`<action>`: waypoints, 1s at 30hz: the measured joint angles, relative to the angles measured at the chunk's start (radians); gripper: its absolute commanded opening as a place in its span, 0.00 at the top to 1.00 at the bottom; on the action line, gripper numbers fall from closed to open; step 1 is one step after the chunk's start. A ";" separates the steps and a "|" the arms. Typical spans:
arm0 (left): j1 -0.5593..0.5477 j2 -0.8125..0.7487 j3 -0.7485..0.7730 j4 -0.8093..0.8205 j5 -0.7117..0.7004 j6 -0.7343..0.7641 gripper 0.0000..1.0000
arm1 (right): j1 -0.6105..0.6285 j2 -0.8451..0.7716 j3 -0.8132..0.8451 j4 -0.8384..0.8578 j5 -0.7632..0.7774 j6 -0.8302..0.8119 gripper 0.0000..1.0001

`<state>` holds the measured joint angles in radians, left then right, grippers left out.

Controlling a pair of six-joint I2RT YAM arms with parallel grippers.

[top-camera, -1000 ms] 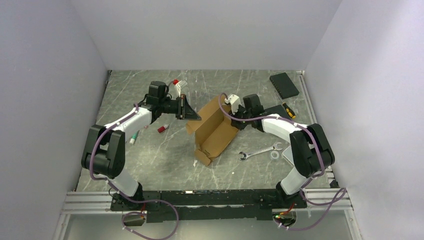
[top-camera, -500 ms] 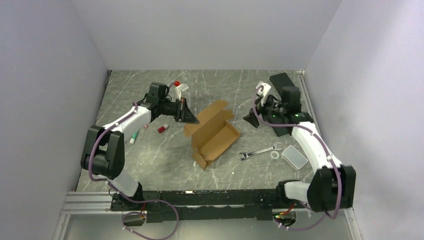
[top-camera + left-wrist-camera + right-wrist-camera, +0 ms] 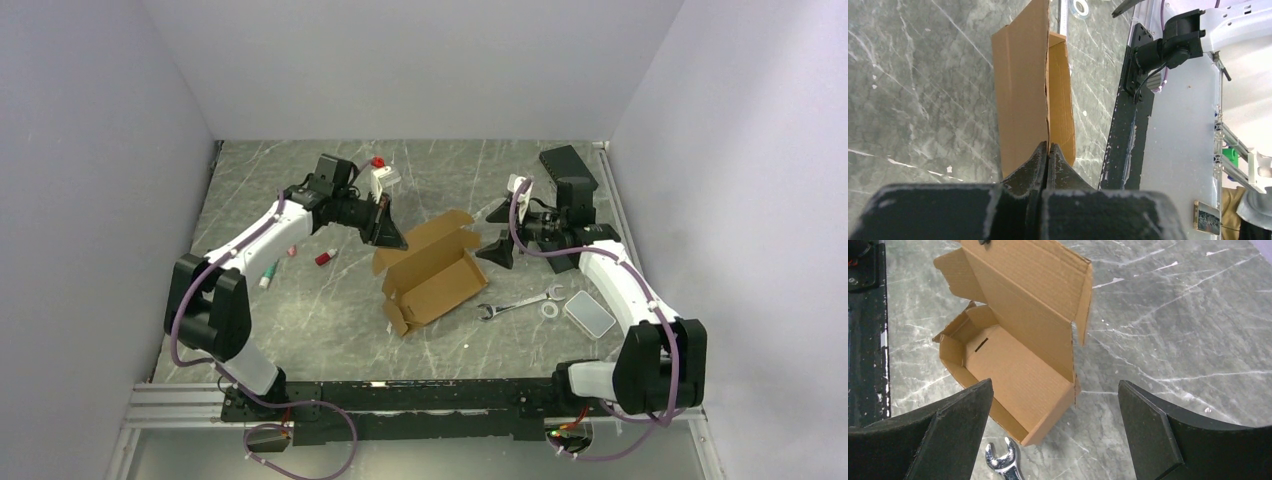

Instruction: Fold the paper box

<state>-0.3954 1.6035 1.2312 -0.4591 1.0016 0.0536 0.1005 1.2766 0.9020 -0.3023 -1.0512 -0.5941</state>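
left gripper (image 3: 393, 237) clamps the raised lid of the paper box (image 3: 432, 282), seemingly at its corner; right gripper (image 3: 497, 233), splayed, faces its right end.

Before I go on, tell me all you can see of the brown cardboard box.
The plain brown corrugated cardboard box is unprinted and half folded: its oblong tray stands formed on the grey marbled table, with a slit in its floor and the lid raised open with side flaps. The left hand is shut on the lid's edge; the open right hand is apart from it.
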 measured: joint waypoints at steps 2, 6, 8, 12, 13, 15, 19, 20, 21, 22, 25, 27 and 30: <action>-0.005 0.006 0.024 -0.026 -0.003 0.021 1.00 | 0.000 0.000 0.000 -0.008 -0.014 -0.015 0.01; -0.014 0.030 0.074 -0.047 -0.005 0.055 1.00 | -0.001 0.003 0.000 -0.011 -0.036 -0.031 0.02; -0.019 0.037 0.080 -0.048 -0.005 0.063 1.00 | -0.001 0.014 0.000 -0.011 -0.037 -0.034 0.03; -0.021 0.042 0.078 -0.047 -0.005 0.063 1.00 | -0.001 0.042 0.000 -0.010 -0.035 -0.028 0.07; -0.021 0.042 0.075 -0.044 -0.005 0.063 1.00 | -0.001 0.046 0.000 -0.008 -0.035 -0.026 0.09; -0.021 0.042 0.066 -0.039 -0.005 0.063 1.00 | -0.001 0.052 -0.001 0.003 -0.035 -0.018 0.13; -0.021 0.043 0.057 -0.038 -0.005 0.063 1.00 | 0.009 0.078 -0.001 0.023 -0.032 -0.013 0.21; -0.021 0.043 0.052 -0.031 -0.005 0.061 1.00 | 0.013 0.089 -0.001 0.023 -0.032 -0.014 0.23; -0.021 0.043 0.048 -0.027 -0.005 0.060 1.00 | 0.018 0.099 -0.001 0.023 -0.031 -0.017 0.24; -0.021 0.043 0.043 -0.023 -0.005 0.058 1.00 | 0.024 0.108 -0.001 0.022 -0.029 -0.019 0.25; -0.024 0.043 0.035 -0.016 -0.005 0.058 1.00 | 0.046 0.127 -0.001 0.021 -0.020 -0.031 0.29; -0.027 0.043 0.031 -0.011 -0.004 0.056 1.00 | 0.056 0.132 -0.001 0.021 -0.014 -0.037 0.31; -0.034 0.043 0.024 0.000 -0.003 0.053 1.00 | 0.060 0.134 -0.001 0.022 -0.005 -0.044 0.35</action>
<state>-0.4297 1.6466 1.2556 -0.4595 0.9989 0.1070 0.1608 1.4101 0.9012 -0.2806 -1.0565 -0.6384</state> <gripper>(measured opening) 0.014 0.687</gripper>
